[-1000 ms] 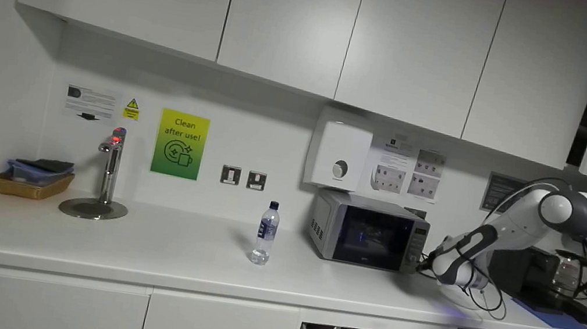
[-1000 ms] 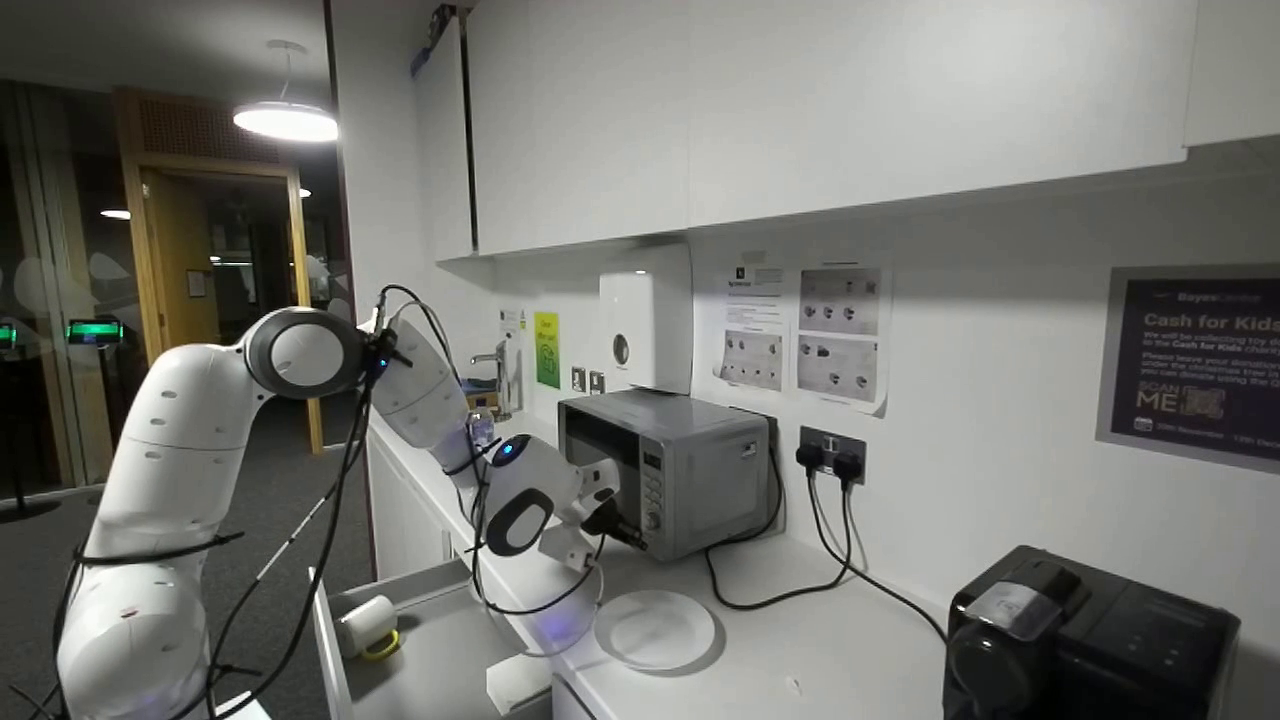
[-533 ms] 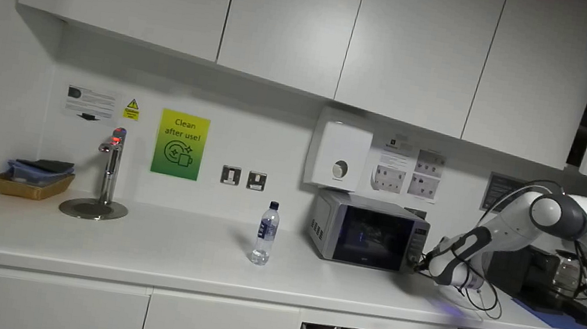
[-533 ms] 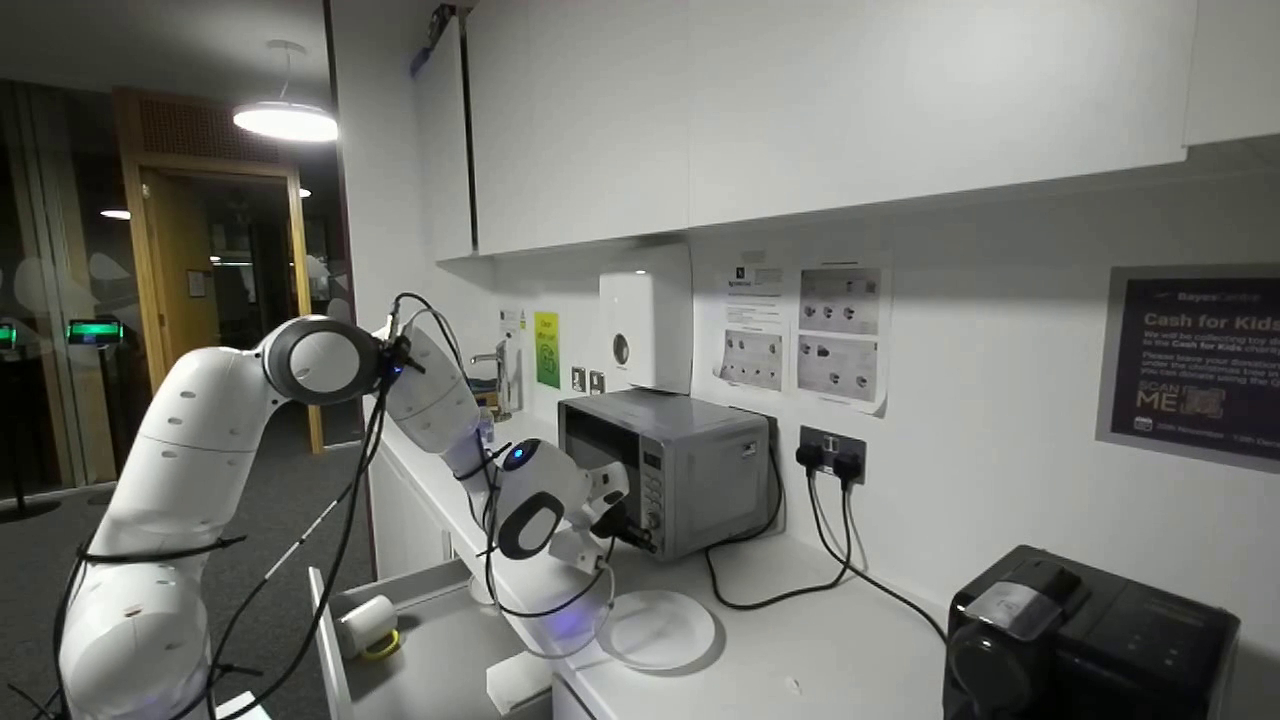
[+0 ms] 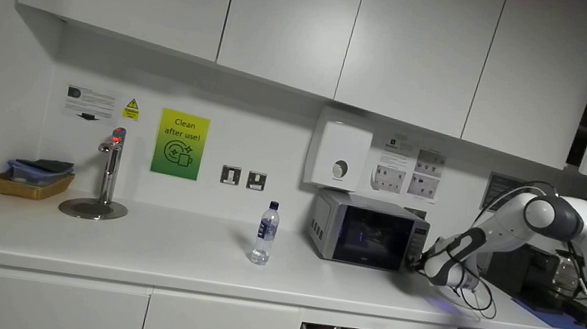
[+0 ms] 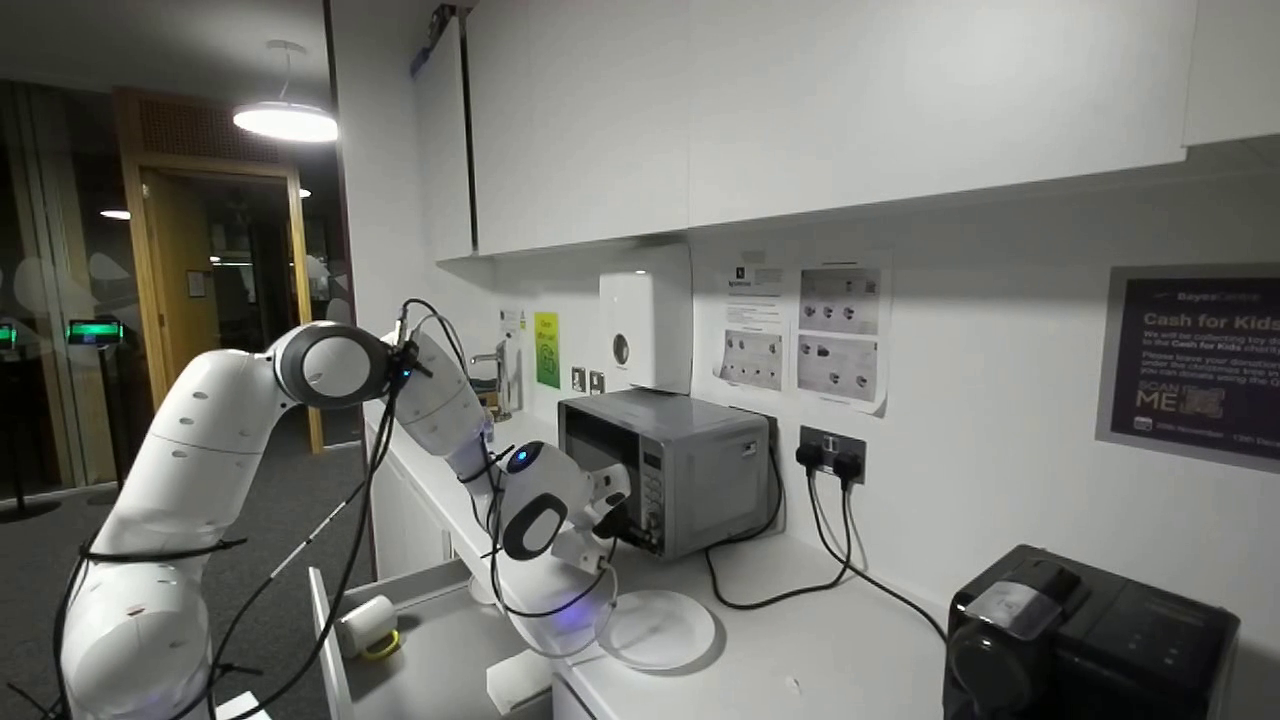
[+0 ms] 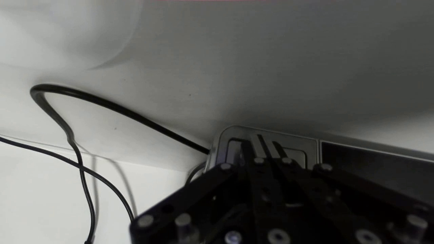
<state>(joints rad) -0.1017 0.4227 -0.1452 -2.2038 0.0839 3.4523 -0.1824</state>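
While closed, empty jaws reach the boxy grey-metal microwave (image 5: 368, 230), centre right, its dark glass door (image 5: 373, 242) stands unopened.

The microwave (image 6: 705, 482) reads to me as smooth metal with a dull sheen, its door (image 5: 373, 238) as glossy glass. My gripper (image 7: 266, 145) looks matt apart from bright metal pins (image 7: 145, 221); my arm (image 6: 195, 445) is smooth, faintly shiny plastic. At left I see a polished metal tap (image 5: 110, 171) and a basket (image 5: 24, 189), wood or wicker, from here I can't tell which. The bottle (image 5: 266, 235) is clear, glossy plastic, the counter (image 5: 168, 250) smooth and satin, the cupboards (image 5: 293, 17) smooth and near matt.
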